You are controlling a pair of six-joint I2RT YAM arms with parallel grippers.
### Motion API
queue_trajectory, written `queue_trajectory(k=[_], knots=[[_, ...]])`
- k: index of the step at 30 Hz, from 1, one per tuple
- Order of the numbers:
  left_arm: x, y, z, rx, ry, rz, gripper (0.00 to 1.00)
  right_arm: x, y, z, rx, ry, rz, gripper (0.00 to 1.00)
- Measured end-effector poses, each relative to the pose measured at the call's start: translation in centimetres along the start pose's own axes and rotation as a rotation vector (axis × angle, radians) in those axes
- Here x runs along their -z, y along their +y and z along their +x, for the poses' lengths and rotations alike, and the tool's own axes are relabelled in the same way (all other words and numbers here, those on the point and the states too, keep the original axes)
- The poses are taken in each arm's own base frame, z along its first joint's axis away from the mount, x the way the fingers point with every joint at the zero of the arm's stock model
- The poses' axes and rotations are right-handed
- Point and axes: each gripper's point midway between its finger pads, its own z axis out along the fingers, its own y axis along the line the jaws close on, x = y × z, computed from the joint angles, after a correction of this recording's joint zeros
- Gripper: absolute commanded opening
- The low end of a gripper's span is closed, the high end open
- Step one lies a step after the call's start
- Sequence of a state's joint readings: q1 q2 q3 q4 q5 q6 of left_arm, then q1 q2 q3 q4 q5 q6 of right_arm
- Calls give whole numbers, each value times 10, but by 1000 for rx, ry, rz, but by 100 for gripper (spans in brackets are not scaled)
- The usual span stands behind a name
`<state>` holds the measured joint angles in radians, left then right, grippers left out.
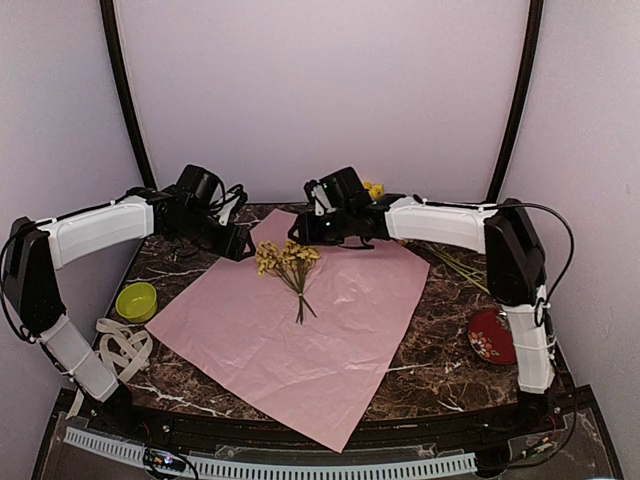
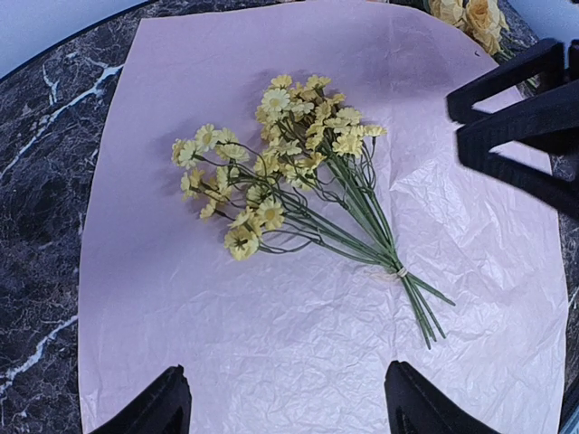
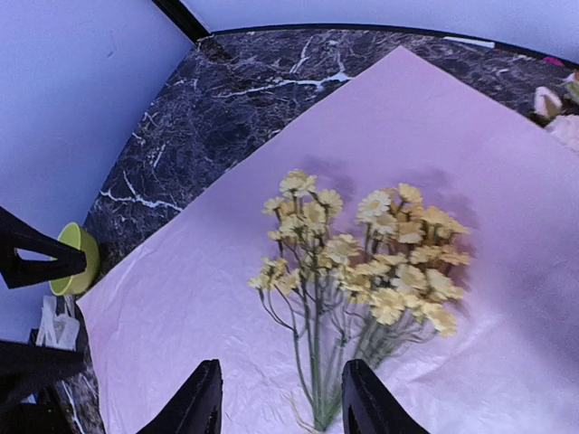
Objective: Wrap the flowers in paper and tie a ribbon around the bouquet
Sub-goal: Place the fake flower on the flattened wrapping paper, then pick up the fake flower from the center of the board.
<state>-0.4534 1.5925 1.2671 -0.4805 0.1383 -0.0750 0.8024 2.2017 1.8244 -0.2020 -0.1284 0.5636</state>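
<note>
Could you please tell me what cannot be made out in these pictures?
Top view: yellow blooms mostly behind right arm.
Top view: ribbon partly behind left arm.
Top view: red object half behind right arm, too small to identify.
Right wrist view: pale blooms cut by right edge.

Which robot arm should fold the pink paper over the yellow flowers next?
Probably left. The left gripper hovers open beside the paper's left edge, free to lift it. The right gripper hangs open right above the flowers' stems, in the fold's way.
</note>
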Motion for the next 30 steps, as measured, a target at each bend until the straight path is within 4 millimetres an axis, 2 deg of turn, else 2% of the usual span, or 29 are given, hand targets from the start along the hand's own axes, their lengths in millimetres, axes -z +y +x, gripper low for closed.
queue_trajectory(k=[3,5,7,8,10,12,15,17,21,24,30], knots=[[0,0,0,0,0,-2,76,39,-19,-18,98,18,65,46],[0,0,0,0,0,-3,76,71,-51,-34,135,30,135,46],[0,1,0,0,0,-3,76,103,-100,-53,147,34,242,45],[0,1,0,0,0,-3,76,120,-133,-61,145,37,314,43],[0,1,0,0,0,-3,76,153,-202,-66,136,76,475,42],[0,1,0,0,0,-3,76,181,-262,-57,114,147,607,41],[0,1,0,0,0,-4,76,208,-321,-35,83,257,725,41],[0,1,0,1,0,-5,76,215,-349,-20,69,333,768,43],[-1,2,1,2,3,-7,76,208,-386,-1,81,433,797,52],[-3,4,2,4,9,-12,76,199,-400,11,101,493,792,55],[-12,7,8,11,37,-16,76,182,-418,17,127,538,772,46]])
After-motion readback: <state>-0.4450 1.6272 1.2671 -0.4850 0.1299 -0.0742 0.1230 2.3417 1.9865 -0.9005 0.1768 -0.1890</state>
